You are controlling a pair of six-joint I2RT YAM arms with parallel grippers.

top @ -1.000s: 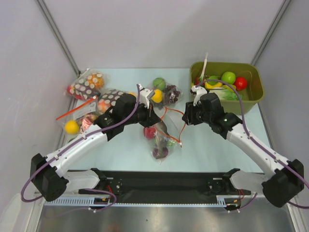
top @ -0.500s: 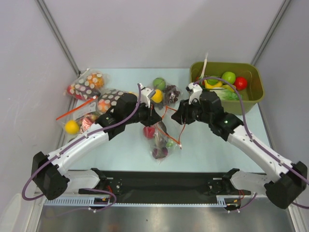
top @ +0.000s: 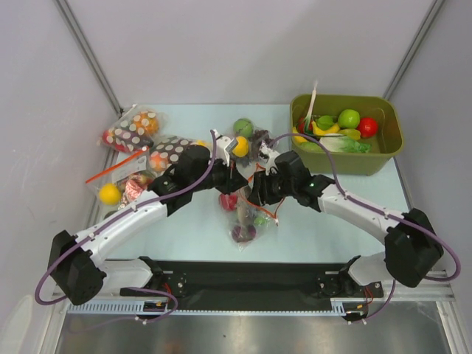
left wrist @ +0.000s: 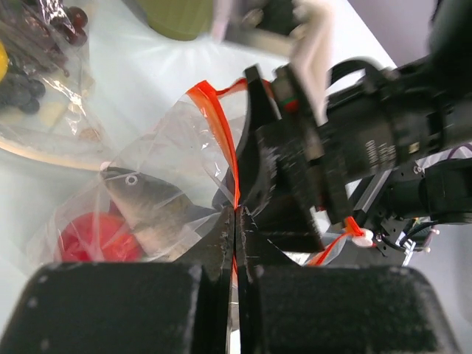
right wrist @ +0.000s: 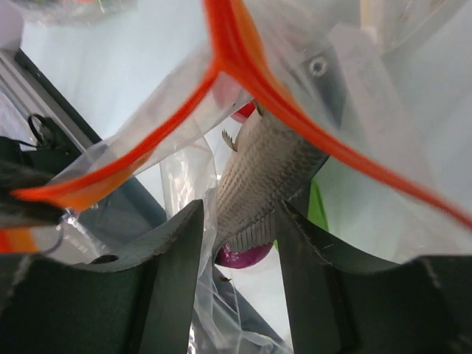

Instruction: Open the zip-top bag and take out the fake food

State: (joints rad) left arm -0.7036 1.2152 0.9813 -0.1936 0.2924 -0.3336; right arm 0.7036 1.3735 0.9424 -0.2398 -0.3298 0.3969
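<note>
With the left gripper (left wrist: 234, 221) clamped shut on the red-orange strip (left wrist: 221, 140) of the zip-top bag (top: 245, 217) at mid-table, the right gripper (right wrist: 237, 214), jaws apart astride the grey fish (right wrist: 273, 158) inside the mouth, may pinch loose film along with it and drag the whole bag.

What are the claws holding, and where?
The left claw pinches the bag at its red zip strip. The right claw straddles the fish near its tail; a grip cannot be told.
</note>
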